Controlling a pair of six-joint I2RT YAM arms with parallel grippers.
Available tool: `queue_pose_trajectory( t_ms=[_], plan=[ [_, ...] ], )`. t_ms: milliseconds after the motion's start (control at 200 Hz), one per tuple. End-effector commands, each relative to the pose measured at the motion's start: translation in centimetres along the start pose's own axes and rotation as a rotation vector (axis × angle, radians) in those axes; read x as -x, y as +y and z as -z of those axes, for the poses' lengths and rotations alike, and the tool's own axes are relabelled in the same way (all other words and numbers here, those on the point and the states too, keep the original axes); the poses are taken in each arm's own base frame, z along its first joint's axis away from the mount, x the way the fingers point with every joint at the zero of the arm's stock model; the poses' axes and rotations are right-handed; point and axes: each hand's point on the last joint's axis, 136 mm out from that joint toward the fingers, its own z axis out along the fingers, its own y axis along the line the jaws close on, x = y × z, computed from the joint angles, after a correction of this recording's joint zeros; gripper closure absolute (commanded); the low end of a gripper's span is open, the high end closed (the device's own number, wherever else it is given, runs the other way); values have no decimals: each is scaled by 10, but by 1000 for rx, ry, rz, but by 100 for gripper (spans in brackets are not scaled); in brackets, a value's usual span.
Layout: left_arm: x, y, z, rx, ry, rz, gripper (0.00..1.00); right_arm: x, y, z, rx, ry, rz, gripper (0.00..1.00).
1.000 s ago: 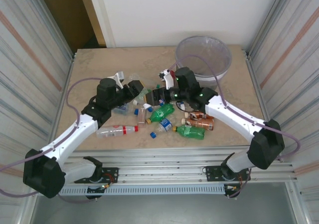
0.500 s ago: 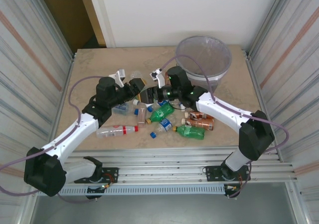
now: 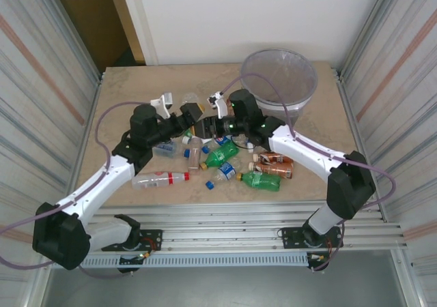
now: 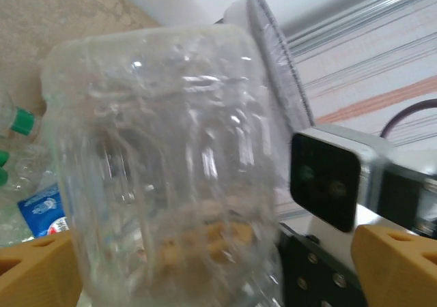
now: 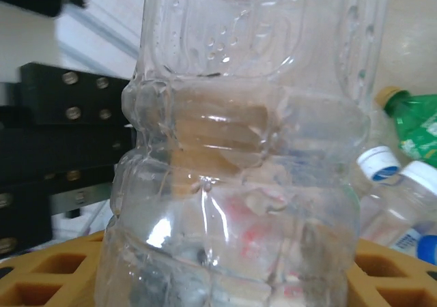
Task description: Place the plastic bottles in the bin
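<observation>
Plastic bottles (image 3: 222, 155): most lie just below both grippers | bin (image 3: 278, 50) beyond right gripper (image 3: 206, 125), we judge none inside yet | right gripper clasps clear bottle (image 5: 232, 184); left gripper (image 4: 212, 269) spread open around it

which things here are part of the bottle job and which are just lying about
Job: clear bottle, green bottles, red-labelled bottle, brown-labelled bottles, bin.
Just there: table, metal rails, corrugated side panels.
</observation>
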Motion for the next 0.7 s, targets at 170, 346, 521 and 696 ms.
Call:
queue_pose_trajectory(
  t_ms=[170,346,521,696],
  plan=[
    [34,-59,67,-36,-199,-319,1,67,15,99,-226,-154,118,69],
    [39,-43,93,59,-309,-402,1,97,-5,163,-414,-217,104,69],
    [41,-28,107,140,-353,-445,1,115,-43,204,-523,-236,64,70],
    [38,-17,110,184,-349,-450,1,130,-87,222,-605,-217,38,70]
  ],
)
